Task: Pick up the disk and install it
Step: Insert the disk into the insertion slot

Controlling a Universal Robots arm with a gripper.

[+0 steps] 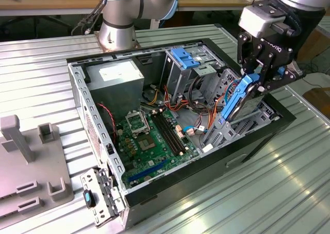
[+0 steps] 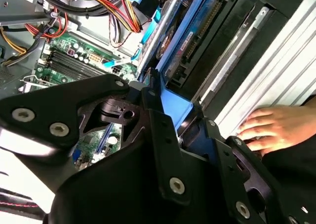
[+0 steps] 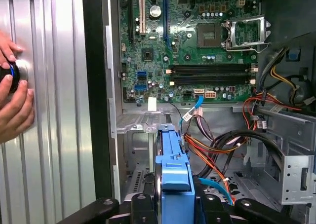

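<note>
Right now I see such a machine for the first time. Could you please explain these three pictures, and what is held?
The machine is a robot arm standing on a ribbed metal table. The exterior view comes from a camera off the arm; both wrist views come from cameras near its wrist, looking past the gripper. On the table lies an open computer case, its green motherboard showing, and a grey stand at the exterior view's left. The gripper is shut on the disk, a grey drive with blue rails, held on edge and tilted, its lower end inside the case. In the second wrist view a person's hand rests on the table.
</note>
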